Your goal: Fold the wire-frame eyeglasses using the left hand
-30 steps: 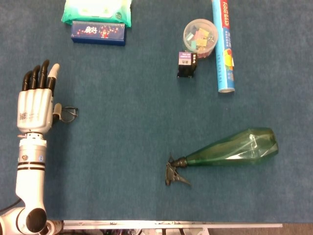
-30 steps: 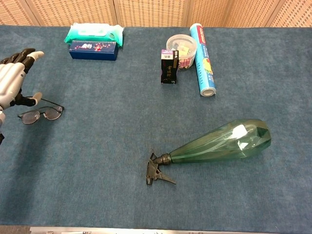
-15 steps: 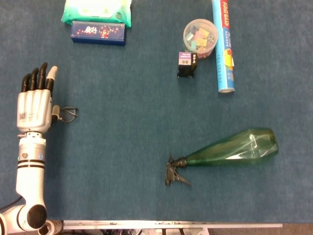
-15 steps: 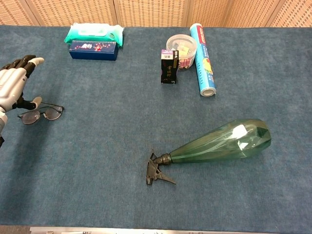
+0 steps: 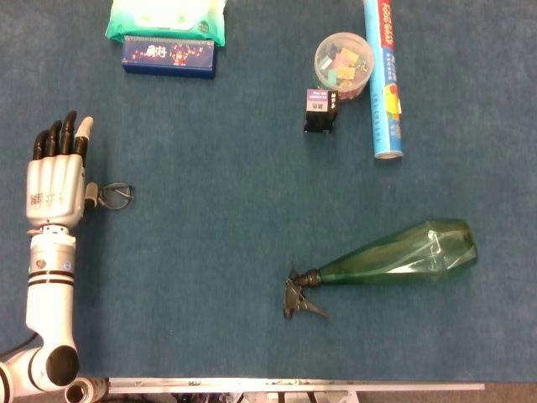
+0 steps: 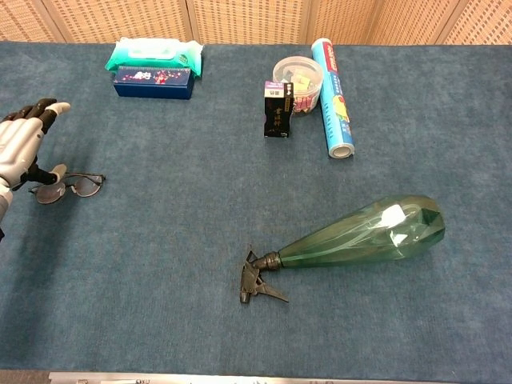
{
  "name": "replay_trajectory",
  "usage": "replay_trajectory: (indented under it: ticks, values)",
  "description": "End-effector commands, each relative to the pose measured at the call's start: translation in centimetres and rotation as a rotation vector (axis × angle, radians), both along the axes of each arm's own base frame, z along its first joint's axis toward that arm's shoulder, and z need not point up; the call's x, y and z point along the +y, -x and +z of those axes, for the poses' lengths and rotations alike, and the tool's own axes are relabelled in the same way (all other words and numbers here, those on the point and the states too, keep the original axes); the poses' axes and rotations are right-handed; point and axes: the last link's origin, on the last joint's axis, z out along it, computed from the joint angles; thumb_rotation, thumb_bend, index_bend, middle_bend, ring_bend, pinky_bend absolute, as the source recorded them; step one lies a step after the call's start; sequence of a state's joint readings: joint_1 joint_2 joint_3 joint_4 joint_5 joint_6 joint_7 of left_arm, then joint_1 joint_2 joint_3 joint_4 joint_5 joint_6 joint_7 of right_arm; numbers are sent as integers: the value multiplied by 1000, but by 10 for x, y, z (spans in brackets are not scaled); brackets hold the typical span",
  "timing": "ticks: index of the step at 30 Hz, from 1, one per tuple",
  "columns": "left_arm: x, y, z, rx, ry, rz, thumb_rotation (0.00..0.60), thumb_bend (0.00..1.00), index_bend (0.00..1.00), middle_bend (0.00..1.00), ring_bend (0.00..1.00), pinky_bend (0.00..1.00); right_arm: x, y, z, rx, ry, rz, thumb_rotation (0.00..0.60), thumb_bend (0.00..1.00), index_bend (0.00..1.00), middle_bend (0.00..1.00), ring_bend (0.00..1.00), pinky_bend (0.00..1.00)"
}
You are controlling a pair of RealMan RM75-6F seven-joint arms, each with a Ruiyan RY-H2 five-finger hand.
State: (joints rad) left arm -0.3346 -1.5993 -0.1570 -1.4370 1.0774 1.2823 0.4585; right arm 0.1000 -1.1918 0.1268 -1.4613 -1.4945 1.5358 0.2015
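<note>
The wire-frame eyeglasses (image 6: pixel 69 187) lie flat on the blue cloth at the far left, lenses side by side; in the head view only one lens of the eyeglasses (image 5: pixel 117 196) shows beside the hand. My left hand (image 5: pixel 55 176) hovers just left of them with its fingers straight and spread, pointing away from me, holding nothing. In the chest view the left hand (image 6: pixel 22 148) shows at the left edge, its thumb tip close above the left lens. The right hand is out of both views.
A green spray bottle (image 5: pixel 394 259) lies on its side at the right. Along the far edge are a wipes pack on a blue box (image 5: pixel 168 57), a tub of clips (image 5: pixel 343 61), a small black box (image 5: pixel 320 111) and a blue foil roll (image 5: pixel 384 77).
My left hand has come down closer to the eyeglasses, moving slightly back toward me and left. The eyeglasses stay where they were on the cloth.
</note>
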Motion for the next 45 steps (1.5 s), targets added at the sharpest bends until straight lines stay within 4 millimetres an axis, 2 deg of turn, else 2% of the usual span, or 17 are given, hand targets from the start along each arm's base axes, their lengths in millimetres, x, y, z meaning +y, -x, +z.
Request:
replay_trajectory:
  ticks: [1,32,38,45]
  values:
    - [0,1,-2,0,7,5,600,336,0,0,0,76,0,0,0,0,0,0,600,15,52,231,214,511]
    - [4,15,-21,1,62,49,600,336,0,0,0,76,0,0,1,-4,0,2,600,14,52,231,215,511]
    - [4,3,-7,-15,16,1,600,336,0,0,0,76,0,0,1,-7,4,3,600,15,52,231,215,511]
    - [-1,-16,30,-54,-95,-96,600,336,0,0,0,76,2,0,4,-6,13,0,600,15,52,231,215,511]
